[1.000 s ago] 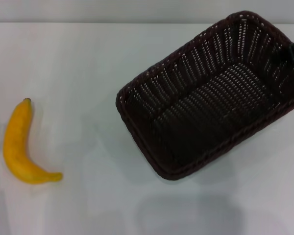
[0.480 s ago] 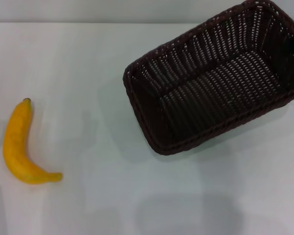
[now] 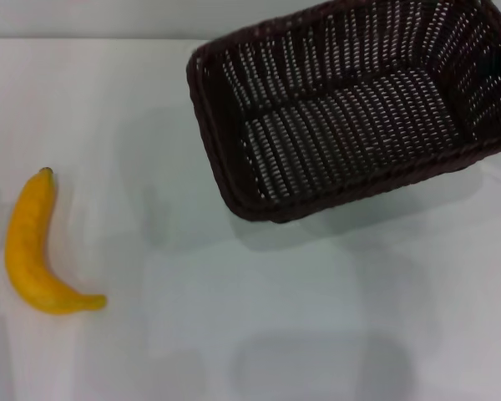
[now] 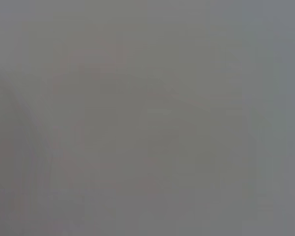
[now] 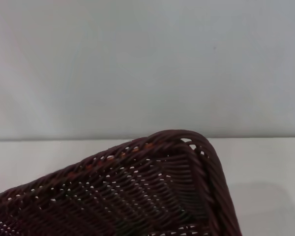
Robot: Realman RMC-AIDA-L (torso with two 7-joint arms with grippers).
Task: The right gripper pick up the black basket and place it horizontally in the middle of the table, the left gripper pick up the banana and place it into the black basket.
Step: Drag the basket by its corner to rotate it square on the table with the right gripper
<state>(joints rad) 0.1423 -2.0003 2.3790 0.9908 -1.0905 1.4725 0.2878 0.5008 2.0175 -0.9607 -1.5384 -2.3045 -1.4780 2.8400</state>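
Head camera looks down; right wrist camera, close, shares the black basket point(image 3: 351, 109)

— Where was the basket point(image 3: 351, 109) placed on the worktop point(image 3: 317, 317)?
— It was found at the far right, its long side running nearly across, slightly slanted, with the far right corner cut off by the edge of the head view. A shadow was cast on the worktop just before its near rim.

— And the banana point(image 3: 35, 246)?
— It was laid at the near left, well apart from the basket, with one end pointed away and the other curved toward the right.

— What was seen from the right wrist?
— One corner of the basket point(image 5: 187, 147), with the worktop point(image 5: 265, 167) behind it.
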